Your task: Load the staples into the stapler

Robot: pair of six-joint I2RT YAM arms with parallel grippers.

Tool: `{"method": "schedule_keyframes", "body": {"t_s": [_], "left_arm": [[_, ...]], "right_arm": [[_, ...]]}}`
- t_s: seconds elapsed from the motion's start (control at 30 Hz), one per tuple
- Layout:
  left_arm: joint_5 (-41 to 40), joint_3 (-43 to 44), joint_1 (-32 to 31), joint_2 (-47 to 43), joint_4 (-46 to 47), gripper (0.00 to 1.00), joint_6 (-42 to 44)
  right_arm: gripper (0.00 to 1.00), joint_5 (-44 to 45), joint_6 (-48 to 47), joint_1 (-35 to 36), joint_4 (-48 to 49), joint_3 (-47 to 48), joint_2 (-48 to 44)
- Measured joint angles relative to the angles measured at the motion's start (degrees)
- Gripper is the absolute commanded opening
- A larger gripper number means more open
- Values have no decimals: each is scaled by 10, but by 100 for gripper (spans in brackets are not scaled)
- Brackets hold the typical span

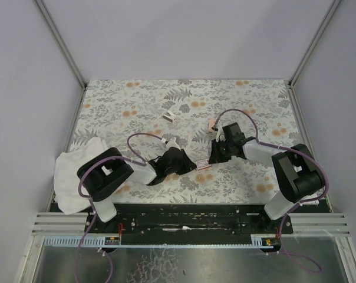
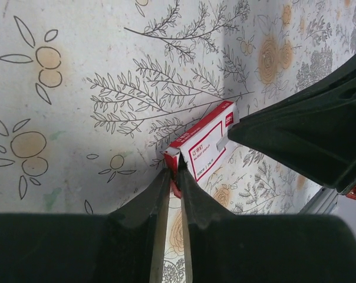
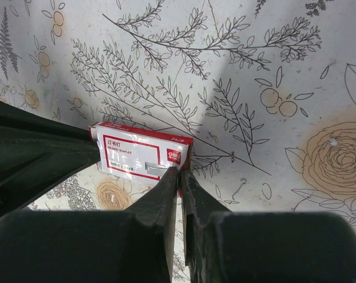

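Observation:
The staples' small red box [image 1: 203,167] with its pale label lies flat on the flowered table between my two grippers. In the left wrist view my left gripper [image 2: 173,174] is shut on the red flap at one end of the box [image 2: 204,141]. In the right wrist view my right gripper [image 3: 180,172] is pinched on the thin edge at the opposite end of the box [image 3: 139,154]. From above, the left gripper [image 1: 193,165] and right gripper [image 1: 213,158] face each other across it. No staple strips show. I cannot tell which object is the stapler.
A slim salmon-pink bar [image 1: 211,125] lies just behind the right gripper. A small white object [image 1: 169,116] sits farther back at the centre. A crumpled white cloth [image 1: 72,171] covers the table's left near corner.

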Motion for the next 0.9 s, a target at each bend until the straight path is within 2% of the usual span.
{"method": "schedule_keyframes", "body": {"t_s": [0.2,0.6,0.9], "left_arm": [[4,3,3,13,14,0,-12],[-16,34,3,17,-33,0,-7],[-44,50,1,2,-89,0,20]], "right_arm": [[10,0,0,-2,0,0,0],[3,15,-2,-3,0,0,-7],[2,38,2,2,0,-1,-27]]}}
